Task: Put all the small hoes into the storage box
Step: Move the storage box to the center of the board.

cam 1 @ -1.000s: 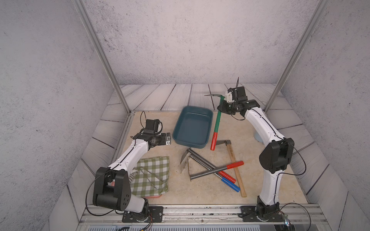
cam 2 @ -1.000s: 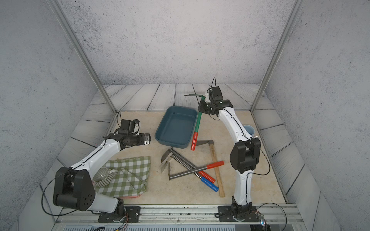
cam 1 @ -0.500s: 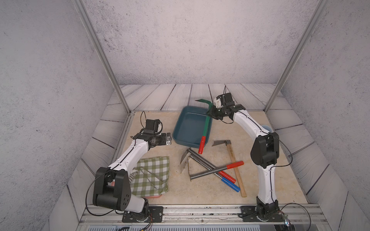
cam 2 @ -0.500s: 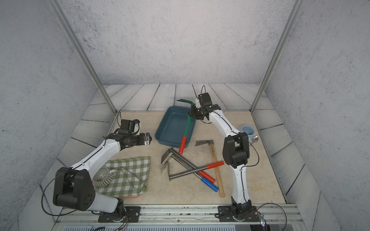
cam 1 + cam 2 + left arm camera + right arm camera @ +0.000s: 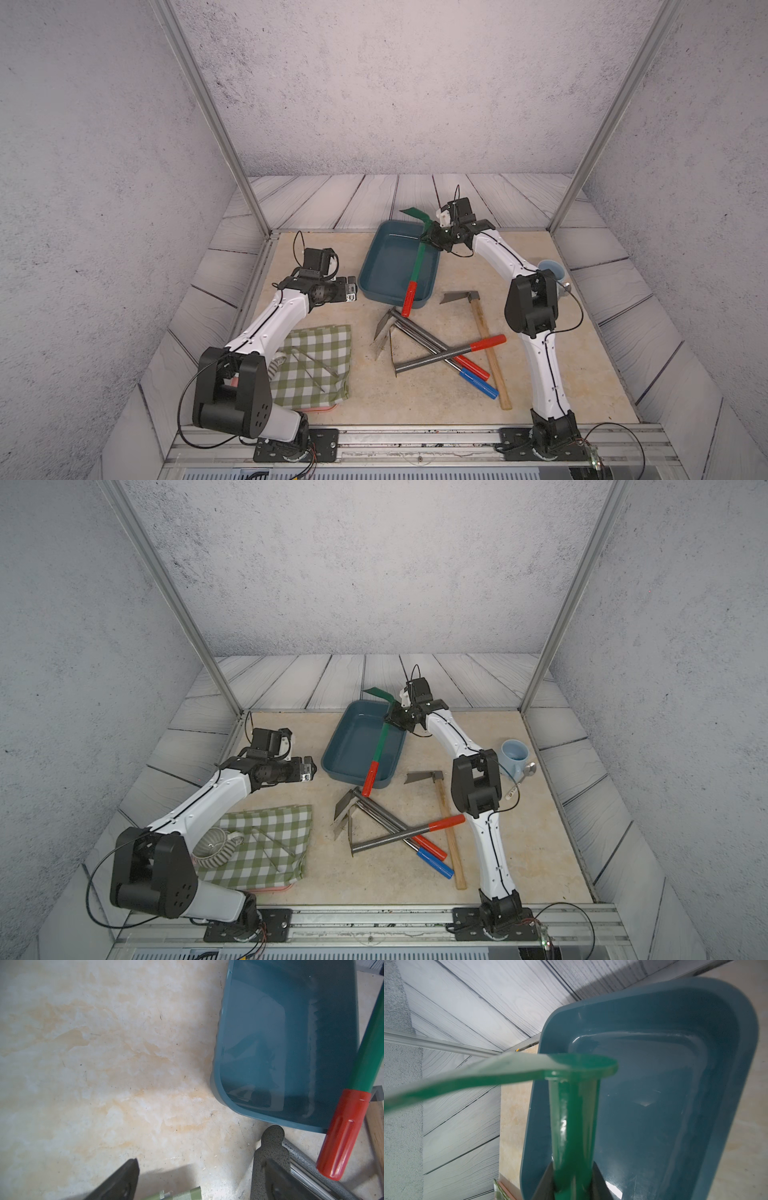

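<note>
The small hoe point(image 5: 417, 266) has a green blade and shaft and a red grip. My right gripper point(image 5: 432, 240) is shut on its shaft just below the blade, above the far right corner of the storage box point(image 5: 365, 270), a dark teal tub. The hoe slants down across the box's right side, its red grip over the near rim. In the right wrist view the green hoe point(image 5: 571, 1115) is clamped in my right gripper point(image 5: 572, 1184) over the storage box point(image 5: 675, 1105). My left gripper point(image 5: 352, 291) hangs open left of the box, holding nothing; the left wrist view shows its fingertips point(image 5: 120, 1180) apart.
A wooden-handled hoe point(image 5: 486, 340) and crossed grey metal tools point(image 5: 436, 353) with red and blue grips lie in front of the box. A green checked cloth point(image 5: 316, 365) lies at the front left. A light blue mug point(image 5: 514, 754) and a spoon point(image 5: 523, 777) are behind the right arm.
My right gripper has carried the hoe leftward from the box's right side to above its far right corner. The left arm has stayed still.
</note>
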Robot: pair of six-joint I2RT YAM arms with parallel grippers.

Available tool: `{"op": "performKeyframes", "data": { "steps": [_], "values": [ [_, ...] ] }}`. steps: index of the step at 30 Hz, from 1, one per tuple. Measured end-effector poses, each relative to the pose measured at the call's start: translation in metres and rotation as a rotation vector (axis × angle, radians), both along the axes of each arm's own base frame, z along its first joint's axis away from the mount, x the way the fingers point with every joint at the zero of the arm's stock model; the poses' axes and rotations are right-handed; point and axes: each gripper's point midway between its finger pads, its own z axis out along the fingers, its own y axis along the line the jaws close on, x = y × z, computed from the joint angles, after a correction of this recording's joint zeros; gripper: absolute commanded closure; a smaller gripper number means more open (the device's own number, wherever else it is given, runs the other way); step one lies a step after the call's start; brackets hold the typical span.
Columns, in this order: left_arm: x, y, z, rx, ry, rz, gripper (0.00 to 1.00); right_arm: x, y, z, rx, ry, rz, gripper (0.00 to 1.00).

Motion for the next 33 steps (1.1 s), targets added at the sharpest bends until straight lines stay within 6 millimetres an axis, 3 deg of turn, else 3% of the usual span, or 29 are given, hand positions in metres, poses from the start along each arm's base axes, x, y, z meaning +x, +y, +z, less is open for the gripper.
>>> {"op": "performKeyframes", "data": {
  "steps": [12,26,33],
  "values": [
    [0.0,-0.001,0.0,0.0,0.001,-0.003,0.05,-0.001,-0.003,-0.029,0.016,0.089,0.012,0.99],
    [-0.002,-0.009,-0.004,0.003,0.01,-0.025,0.05,0.003,-0.01,-0.075,-0.025,0.172,0.001,0.98],
    [-0.004,-0.014,-0.005,0.004,0.013,-0.037,0.05,0.003,-0.024,-0.081,-0.128,0.171,0.002,0.98]
  ]
}}
